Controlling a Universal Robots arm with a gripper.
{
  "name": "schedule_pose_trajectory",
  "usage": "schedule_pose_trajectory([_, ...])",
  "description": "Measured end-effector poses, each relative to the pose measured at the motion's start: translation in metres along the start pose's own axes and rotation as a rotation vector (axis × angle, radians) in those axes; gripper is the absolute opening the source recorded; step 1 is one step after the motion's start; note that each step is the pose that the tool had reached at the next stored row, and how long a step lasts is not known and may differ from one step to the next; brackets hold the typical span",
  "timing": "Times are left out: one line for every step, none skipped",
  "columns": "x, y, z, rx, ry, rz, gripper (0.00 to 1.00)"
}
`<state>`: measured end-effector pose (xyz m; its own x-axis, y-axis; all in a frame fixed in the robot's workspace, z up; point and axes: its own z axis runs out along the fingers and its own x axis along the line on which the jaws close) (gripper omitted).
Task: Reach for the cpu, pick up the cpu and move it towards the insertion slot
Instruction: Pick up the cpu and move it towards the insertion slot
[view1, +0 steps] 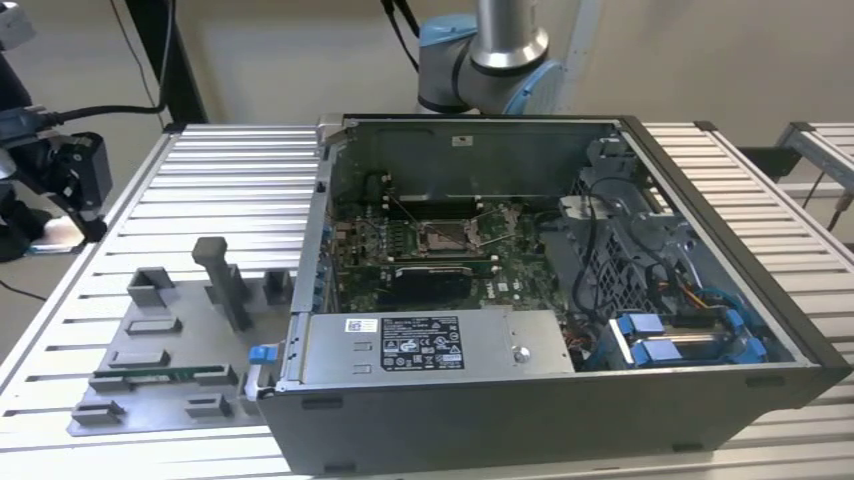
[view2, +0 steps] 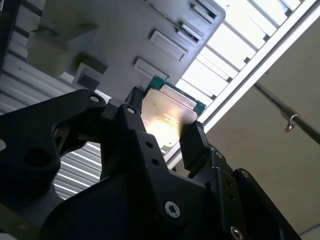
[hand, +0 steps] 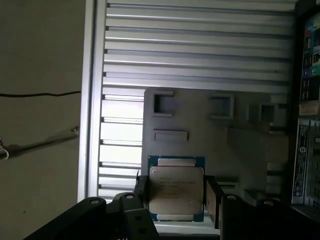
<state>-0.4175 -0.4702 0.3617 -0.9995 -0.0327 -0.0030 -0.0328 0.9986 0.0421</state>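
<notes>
Claw (hand: 177, 196) clenched on the cpu (hand: 176, 190) over the grey fixture plate (hand: 240, 145) in both wrist views; exterior view shows the insertion slot (view1: 445, 236) inside the open computer case (view1: 534, 415)

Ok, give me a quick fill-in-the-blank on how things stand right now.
The cpu sits between the two ___ of the hand.
The insertion slot lies inside the open computer ___.
The fixture plate behind the cpu is ___ in colour.
Missing: fingers; case; grey.
</notes>
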Motion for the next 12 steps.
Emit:
schedule_pose_trajectory([0.0,0.0001,-0.0022,0.0,-0.0001,0.0,0.0])
schedule_pose_trajectory([0.0,0.0002,-0.0044,-0.0001,-0.0001,0.0,0.0])
schedule_pose_trajectory([0.0,0.0003,-0.0061,-0.0001,-0.0001,0.0,0.0])
schedule_pose_trajectory([0.0,0.0003,-0.0077,-0.0001,-0.0002,0.0,0.0])
schedule_pose_trajectory([0.0,0.0004,-0.0094,0.0,0.0,0.0,0.0])
schedule_pose_trajectory([0.0,0.0005,-0.0113,0.0,0.0,0.0,0.0])
schedule_pose_trajectory([-0.0001,0.0006,-0.0131,0.0,0.0,0.0,0.0])
schedule_pose_trajectory([-0.0001,0.0006,-0.0149,0.0,-0.0001,0.0,0.0])
schedule_pose_trajectory([-0.0001,0.0007,-0.0167,0.0,0.0,0.0,0.0])
schedule_pose_trajectory([-0.0001,0.0008,-0.0188,0.0,-0.0001,0.0,0.0])
schedule_pose_trajectory([-0.0001,0.0009,-0.0208,0.0,-0.0001,0.0,0.0])
schedule_pose_trajectory([-0.0001,0.001,-0.0229,0.0,0.0,0.0,0.0])
